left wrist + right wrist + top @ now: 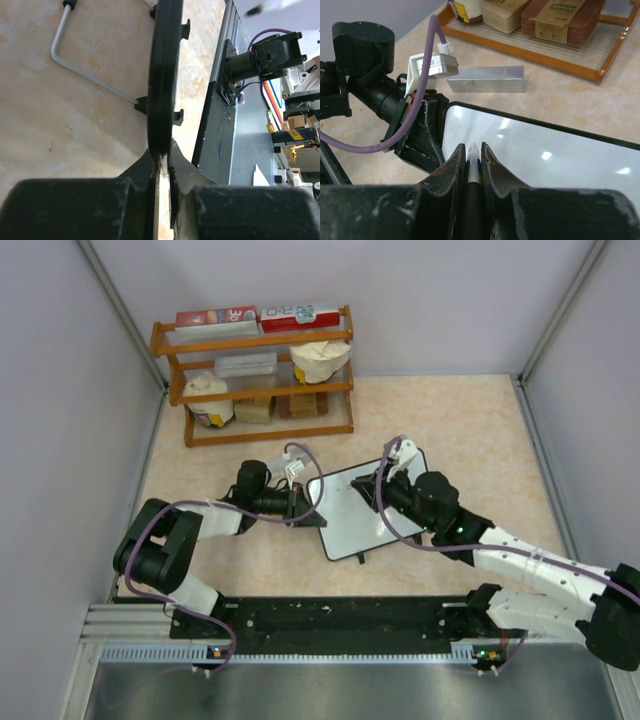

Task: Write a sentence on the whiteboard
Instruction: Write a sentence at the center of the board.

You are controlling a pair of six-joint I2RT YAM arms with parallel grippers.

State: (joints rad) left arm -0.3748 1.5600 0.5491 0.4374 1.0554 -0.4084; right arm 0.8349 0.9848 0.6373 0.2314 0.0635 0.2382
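The whiteboard (pixel 352 520) lies slightly tilted in the middle of the table, and its face shows no writing. My left gripper (pixel 313 505) is shut on the board's left edge; the left wrist view shows the black frame (pixel 162 75) edge-on between the jaws of this gripper (pixel 164 159). My right gripper (pixel 381 487) is over the board's upper part, shut on a marker (pixel 473 162) with a white tip and a black body. In the right wrist view the marker points at the board's white face (pixel 545 150) near its left end, close to the left gripper (pixel 420 131).
A wooden shelf (pixel 255 375) with boxes and bags stands at the back left. A silver box (pixel 487 80) lies just beyond the board. The board's wire stand (pixel 85 70) rests on the table. A black rail (pixel 330 615) runs along the near edge.
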